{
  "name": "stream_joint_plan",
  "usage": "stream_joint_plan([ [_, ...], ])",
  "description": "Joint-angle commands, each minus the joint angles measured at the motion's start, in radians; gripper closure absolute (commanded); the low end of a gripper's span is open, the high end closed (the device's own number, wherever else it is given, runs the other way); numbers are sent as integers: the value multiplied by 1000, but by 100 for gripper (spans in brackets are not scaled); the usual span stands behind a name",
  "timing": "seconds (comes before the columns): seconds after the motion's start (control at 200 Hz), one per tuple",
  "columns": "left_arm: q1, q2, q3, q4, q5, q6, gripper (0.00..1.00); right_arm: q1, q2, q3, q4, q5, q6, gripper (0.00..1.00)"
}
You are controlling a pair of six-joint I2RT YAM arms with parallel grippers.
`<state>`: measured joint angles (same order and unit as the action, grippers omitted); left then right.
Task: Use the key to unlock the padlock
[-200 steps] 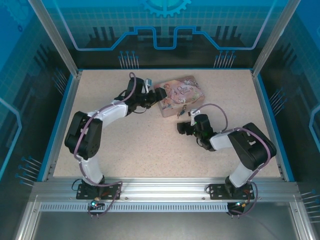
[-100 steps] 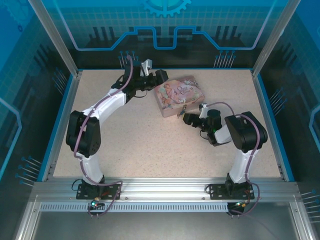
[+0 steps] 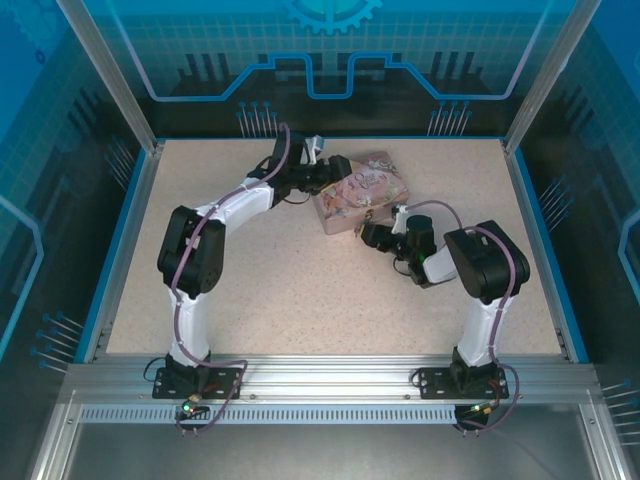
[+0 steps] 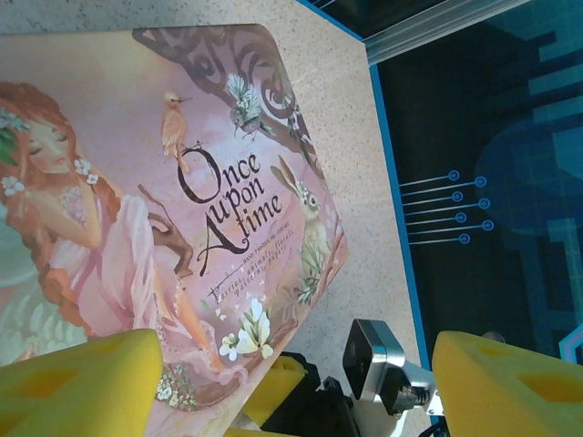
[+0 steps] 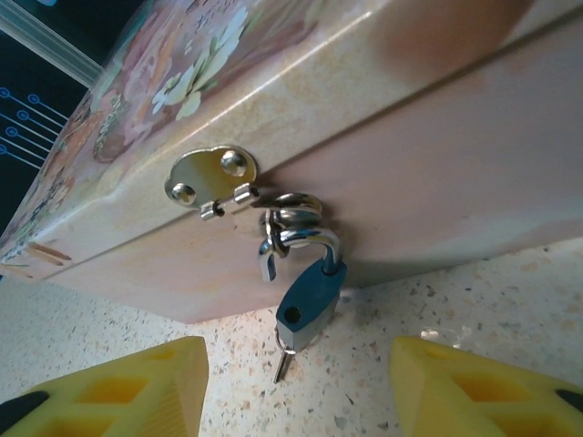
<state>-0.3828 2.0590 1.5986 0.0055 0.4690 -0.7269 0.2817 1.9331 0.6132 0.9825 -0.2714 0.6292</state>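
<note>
Box (image 3: 375, 182) is flanked from above by left gripper (image 3: 336, 178) and right gripper (image 3: 371, 236); at the left wrist, spread fingers (image 4: 77, 382) are held over its lid; at the right wrist, the padlock (image 5: 308, 302), key (image 5: 284, 362) beneath, is hung between spread fingers (image 5: 114, 387), untouched.

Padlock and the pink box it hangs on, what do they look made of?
Padlock: body seems metal under glossy blue paint or plastic cover, given its smooth sheen; its shackle is bright, mirror-like silver metal. Pink box: likely printed tin, with a satin gloss, rolled lid rim and riveted shiny metal hasp.
</note>
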Motion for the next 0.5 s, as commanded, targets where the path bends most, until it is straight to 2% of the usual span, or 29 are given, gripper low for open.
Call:
stream_joint_plan([
  [0.0,-2,24,37,23,19,-17,22,18,38,13,-85,30,12,48],
  [0.23,-2,42,36,14,7,-13,21,27,51,16,-97,52,12,60],
  [0.405,-2,50,36,10,3,-11,21,12,53,13,-75,39,18,80],
  [0.495,-1,56,38,5,-2,-9,22,6,47,10,-69,26,18,87],
])
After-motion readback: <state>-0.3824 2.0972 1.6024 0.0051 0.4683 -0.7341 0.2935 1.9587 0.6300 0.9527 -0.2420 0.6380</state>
